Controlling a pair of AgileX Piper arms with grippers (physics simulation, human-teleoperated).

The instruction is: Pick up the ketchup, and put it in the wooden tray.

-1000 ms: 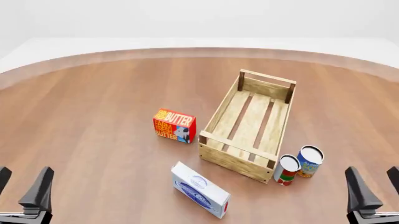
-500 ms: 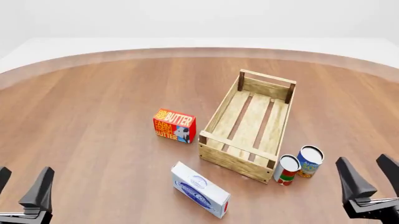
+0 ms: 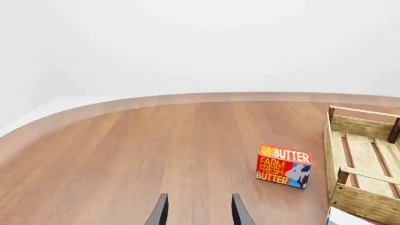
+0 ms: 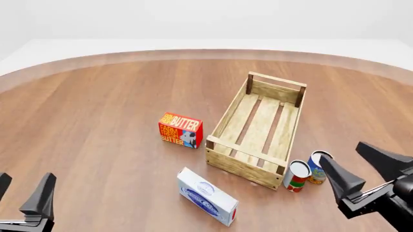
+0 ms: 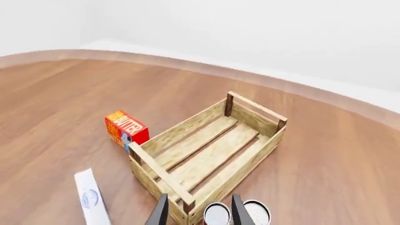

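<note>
No slim orange-red ketchup bottle shows in any view, so its direction and long axis cannot be told, while the right gripper [image 4: 368, 171] hangs open-jawed near the long light-wood slatted tray [image 4: 257, 129] and the left gripper [image 4: 22, 193] waits open.

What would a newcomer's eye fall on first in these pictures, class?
The long wooden tray stands empty at the table's middle, set at a slant. Left of it stands the bright red butter box; two small cans stand together at the tray's near right corner, and a white-and-blue box lies in front. The right gripper, jaws apart, is close by the cans. No ketchup bottle shows.
</note>
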